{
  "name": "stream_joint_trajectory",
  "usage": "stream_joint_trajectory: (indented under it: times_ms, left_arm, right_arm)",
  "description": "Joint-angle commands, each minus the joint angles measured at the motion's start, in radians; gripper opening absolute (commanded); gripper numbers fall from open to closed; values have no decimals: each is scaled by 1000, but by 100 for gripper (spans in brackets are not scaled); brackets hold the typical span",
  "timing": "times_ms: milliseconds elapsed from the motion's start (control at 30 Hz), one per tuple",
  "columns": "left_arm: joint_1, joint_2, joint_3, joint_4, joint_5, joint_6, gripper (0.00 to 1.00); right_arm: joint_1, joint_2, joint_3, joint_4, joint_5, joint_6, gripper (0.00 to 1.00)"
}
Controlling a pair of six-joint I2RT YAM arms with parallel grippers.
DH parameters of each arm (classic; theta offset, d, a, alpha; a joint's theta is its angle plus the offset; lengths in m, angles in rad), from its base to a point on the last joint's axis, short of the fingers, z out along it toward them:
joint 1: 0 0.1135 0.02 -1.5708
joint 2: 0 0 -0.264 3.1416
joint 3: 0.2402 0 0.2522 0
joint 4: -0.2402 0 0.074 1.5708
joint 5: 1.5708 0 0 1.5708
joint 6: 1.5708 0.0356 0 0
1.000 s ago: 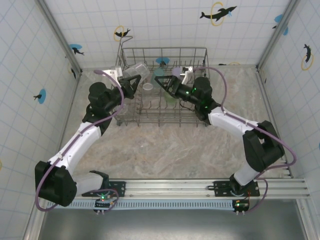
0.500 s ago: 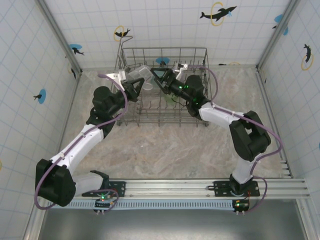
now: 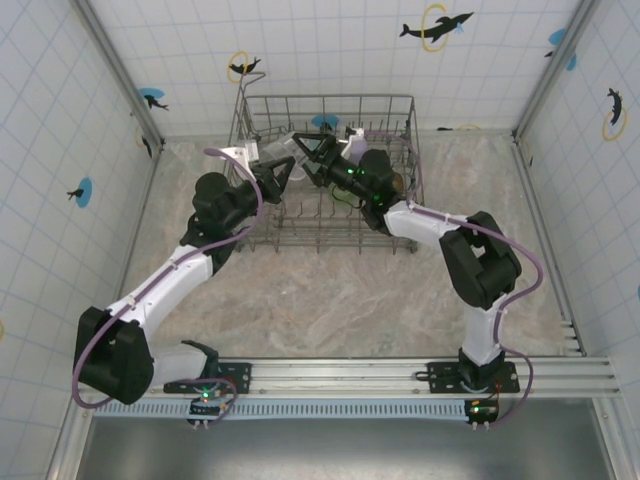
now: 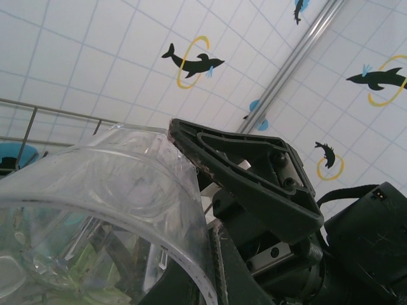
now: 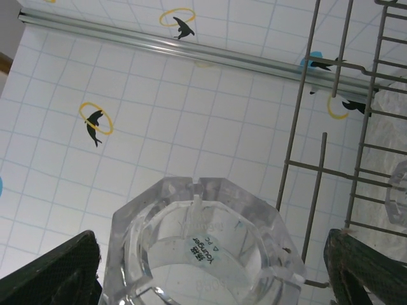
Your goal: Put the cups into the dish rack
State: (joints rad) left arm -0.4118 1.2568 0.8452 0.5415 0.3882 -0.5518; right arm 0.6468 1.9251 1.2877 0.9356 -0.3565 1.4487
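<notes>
My left tool (image 3: 279, 166) is closed tight on a clear cup (image 4: 95, 190), gripping it by the wall so that the rim fills the near part of the left wrist view. My right tool (image 3: 318, 150) stands wide open and has hold of nothing. In its wrist view its two dark fingers (image 5: 56, 270) sit low at either edge, and the faceted base of the clear cup (image 5: 203, 251) lies between them. The left finger is just beside the base and the right finger is apart from it. From the left wrist I see one black triangular finger of the right tool just beside the cup's base.

From above, both tools meet over the far left part of the dish rack (image 3: 330, 97), with the cup held above its tines. The grey wires of the rack (image 5: 346, 95) run up the right side of the right wrist view. The rack stands on the marbled bench (image 3: 330, 300), close to the tiled back wall.
</notes>
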Motion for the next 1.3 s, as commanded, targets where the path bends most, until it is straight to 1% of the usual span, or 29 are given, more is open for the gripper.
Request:
stream_joint_trajectory:
  times_ms: [0, 133, 300, 400, 467, 500, 567, 600, 733, 833, 867, 900, 1033, 1133, 1200, 1267]
  left_arm:
    - [-6, 12, 17, 68, 8, 0, 0]
    - [-6, 28, 36, 52, 15, 4, 0]
    - [-6, 30, 57, 17, 7, 18, 0]
    - [-5, 31, 74, -12, -2, 26, 25]
    - [-7, 28, 84, -32, -11, 40, 40]
    - [-6, 25, 88, -44, -24, 46, 54]
    - [-5, 14, 92, -63, -45, 63, 61]
    - [-6, 8, 96, -77, -58, 75, 65]
    - [-5, -17, 110, -128, -103, 111, 80]
    - [-5, -29, 123, -189, -152, 129, 92]
    - [-5, -30, 123, -216, -173, 132, 93]
    - [-5, -30, 166, -249, -202, 137, 97]
    - [-5, -41, 196, -339, -311, 157, 98]
    - [-5, -51, 205, -390, -431, 172, 98]
    - [-5, -47, 222, -423, -533, 190, 98]
    - [-4, -42, 240, -461, -616, 206, 98]
  right_arm:
    - [2, 25, 57, 87, 7, 27, 87]
    - [0, 48, 70, 121, 3, 58, 68]
    - [2, 79, 83, 172, -4, 117, 48]
    - [2, 85, 88, 186, -6, 119, 40]
    - [-1, 86, 93, 181, -4, 108, 39]
    - [-2, 86, 99, 171, -3, 99, 37]
    - [-6, 89, 114, 156, -4, 91, 34]
    - [-8, 92, 125, 146, -3, 53, 33]
    - [-18, 104, 188, 76, -15, -19, 33]
    - [-24, 122, 251, -9, -12, -140, 32]
    - [-24, 126, 268, -43, -3, -188, 32]
    - [-26, 133, 291, -97, 11, -237, 32]
    - [-29, 192, 407, -234, 27, -394, 32]
    - [-30, 247, 507, -327, 38, -522, 32]
    - [-29, 288, 579, -397, 57, -607, 32]
    - [-29, 324, 632, -434, 72, -672, 32]
